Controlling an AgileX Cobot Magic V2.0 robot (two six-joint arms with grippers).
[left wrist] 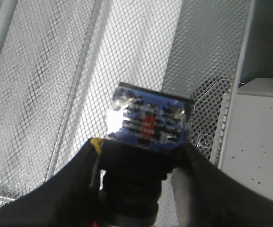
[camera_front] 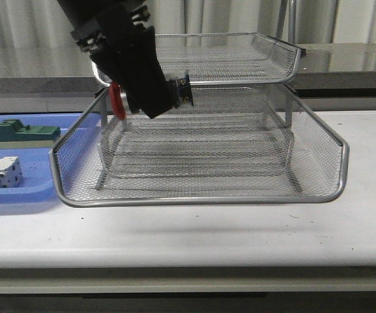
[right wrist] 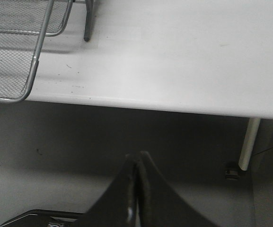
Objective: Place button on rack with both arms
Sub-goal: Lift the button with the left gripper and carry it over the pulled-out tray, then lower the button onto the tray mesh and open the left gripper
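Observation:
My left gripper [camera_front: 150, 98] hangs over the pulled-out middle tray of the silver wire-mesh rack [camera_front: 201, 189], shut on the button [camera_front: 117, 101]. The button's red cap shows at the gripper's left side and its blue rear block [camera_front: 182, 91] pokes out on the right. In the left wrist view the black fingers [left wrist: 74, 184] clamp the button's black body, and the blue block [left wrist: 148, 118] points at the mesh below. My right gripper [right wrist: 137, 158] is shut on nothing, held high beyond the table's edge, with a corner of the rack [right wrist: 13, 71] in its view.
A flat blue tray [camera_front: 18, 189] lies left of the rack, holding a green-topped block [camera_front: 21, 132] and a white circuit breaker [camera_front: 0, 173]. The rack's top tray [camera_front: 240, 55] sits just behind and above the left gripper. The white table [camera_front: 240, 228] runs in front.

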